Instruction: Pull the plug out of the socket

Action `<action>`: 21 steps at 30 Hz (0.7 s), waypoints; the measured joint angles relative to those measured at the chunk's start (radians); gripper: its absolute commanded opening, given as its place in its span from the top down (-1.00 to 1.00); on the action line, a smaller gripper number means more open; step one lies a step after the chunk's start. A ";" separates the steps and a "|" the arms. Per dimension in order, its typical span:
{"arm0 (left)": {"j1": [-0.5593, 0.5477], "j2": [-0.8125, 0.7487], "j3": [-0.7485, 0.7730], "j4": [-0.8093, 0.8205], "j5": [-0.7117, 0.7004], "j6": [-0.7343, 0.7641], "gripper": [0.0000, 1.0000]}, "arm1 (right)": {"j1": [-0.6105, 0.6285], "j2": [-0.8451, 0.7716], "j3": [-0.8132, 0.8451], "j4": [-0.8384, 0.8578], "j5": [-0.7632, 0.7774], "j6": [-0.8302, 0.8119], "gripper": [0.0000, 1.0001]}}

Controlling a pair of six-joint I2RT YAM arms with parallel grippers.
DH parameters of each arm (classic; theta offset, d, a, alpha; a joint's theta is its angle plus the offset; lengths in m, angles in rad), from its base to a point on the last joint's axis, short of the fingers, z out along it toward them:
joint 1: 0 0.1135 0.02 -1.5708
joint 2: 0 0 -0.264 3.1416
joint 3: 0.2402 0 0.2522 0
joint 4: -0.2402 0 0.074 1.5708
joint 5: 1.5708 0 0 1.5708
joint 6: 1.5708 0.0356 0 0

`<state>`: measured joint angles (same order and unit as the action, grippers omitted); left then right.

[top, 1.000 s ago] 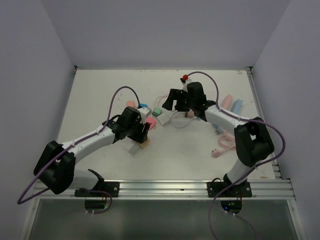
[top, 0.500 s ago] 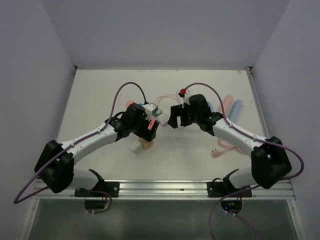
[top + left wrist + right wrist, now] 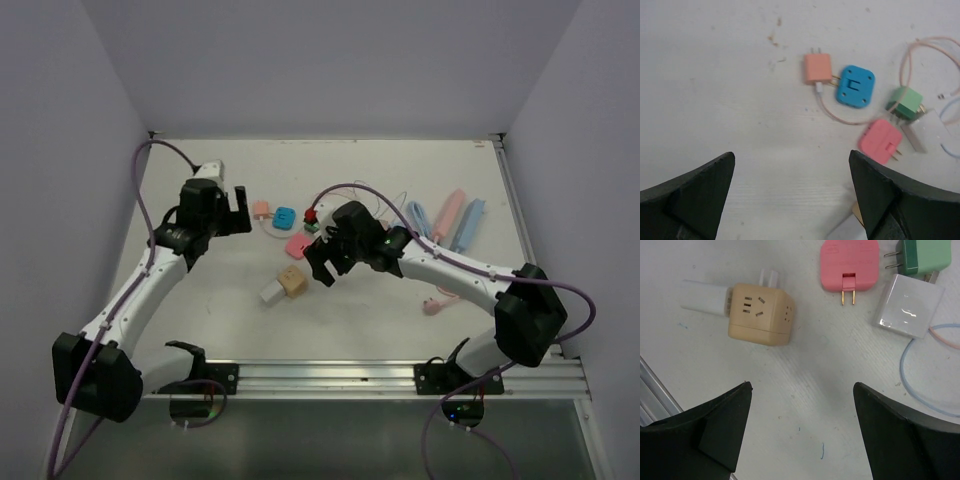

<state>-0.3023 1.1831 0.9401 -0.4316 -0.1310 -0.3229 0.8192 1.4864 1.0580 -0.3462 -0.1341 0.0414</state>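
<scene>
A tan cube socket [image 3: 292, 282] lies on the table with a white plug [image 3: 271, 294] stuck in its side. In the right wrist view the socket [image 3: 760, 315] is at upper left, with the white plug [image 3: 705, 297] on its left face. My right gripper [image 3: 320, 262] is open and empty, just right of the socket; in its own view [image 3: 802, 385] the jaws hang over bare table. My left gripper [image 3: 232, 208] is open and empty at the back left, away from the socket; in its own view [image 3: 791, 156] it is also over bare table.
Loose plugs lie behind the socket: orange [image 3: 817, 67], blue [image 3: 856, 86], green [image 3: 906, 100], pink [image 3: 881, 141] and a white adapter [image 3: 927, 131] with thin cables. Pink and blue strips [image 3: 458, 217] and a pink cable [image 3: 440, 297] lie at right. A metal rail [image 3: 400, 375] runs along the front.
My left gripper has left the socket and swung away to the back left. My right gripper has moved left and nearer, beside the socket. The socket and white plug still lie joined.
</scene>
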 measured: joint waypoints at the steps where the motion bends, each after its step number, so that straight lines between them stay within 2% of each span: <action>1: 0.045 -0.029 -0.014 0.011 -0.022 -0.011 -0.99 | 0.014 0.018 0.023 -0.013 0.010 -0.019 -0.73; 4: 0.112 -0.103 -0.073 0.029 -0.084 -0.037 -0.99 | 0.052 0.081 0.093 -0.061 0.026 -0.086 -0.73; 12: 0.125 -0.115 -0.150 0.034 -0.164 -0.042 -0.99 | 0.168 0.286 0.306 -0.195 0.082 -0.236 -0.75; 21: 0.125 -0.120 -0.153 0.035 -0.217 -0.044 -0.99 | 0.240 0.405 0.359 -0.226 0.191 -0.198 -0.72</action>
<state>-0.1772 1.0634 0.7872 -0.3969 -0.3481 -0.3668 1.0588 1.8915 1.4170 -0.5724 0.0570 -0.1570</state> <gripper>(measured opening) 0.994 0.872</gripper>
